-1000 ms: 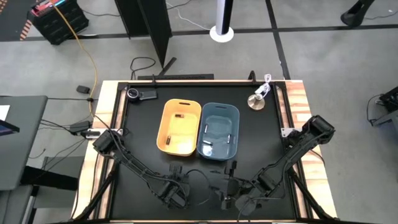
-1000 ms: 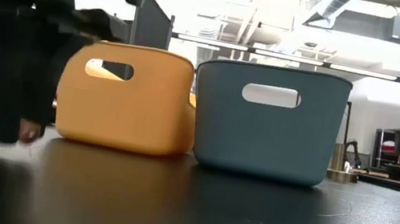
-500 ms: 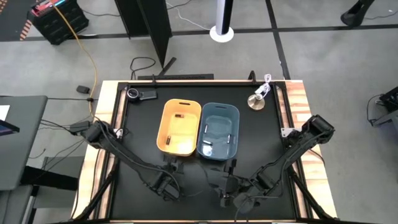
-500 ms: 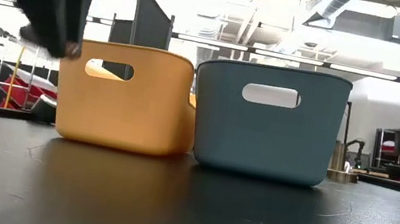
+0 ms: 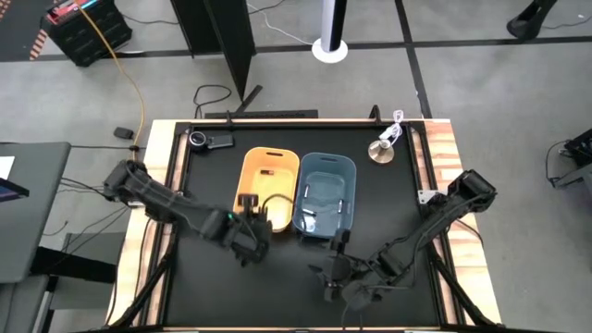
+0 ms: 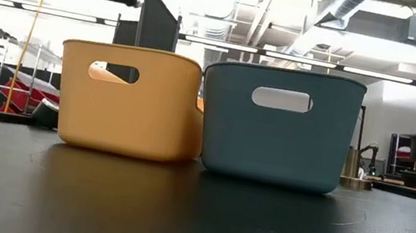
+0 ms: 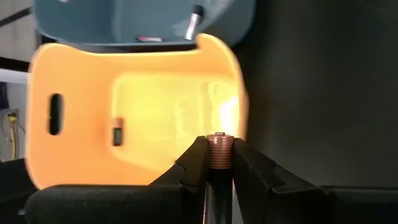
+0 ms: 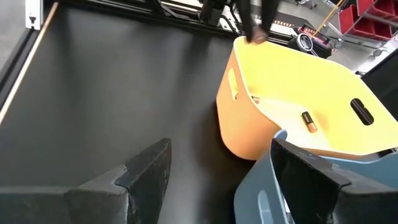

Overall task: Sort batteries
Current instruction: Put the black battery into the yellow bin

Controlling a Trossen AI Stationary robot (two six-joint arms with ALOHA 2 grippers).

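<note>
Nearly sorted: left gripper [image 7: 219,163] clamps a battery [image 7: 219,149] over the yellow bin [image 5: 250,190], a little left of the table's centre (one battery already inside); right gripper [image 8: 217,180], fingers apart, waits.

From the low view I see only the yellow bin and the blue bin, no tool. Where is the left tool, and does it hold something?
Observer: The left tool is over the near rim of the yellow bin, shut on a copper-topped battery.
Operator: Is anything already inside the yellow bin?
Observer: Yes, one dark battery lies on its floor.
Operator: And the right tool?
Observer: The right tool is open and holds nothing. It waits over the table in front of the blue bin.
</note>
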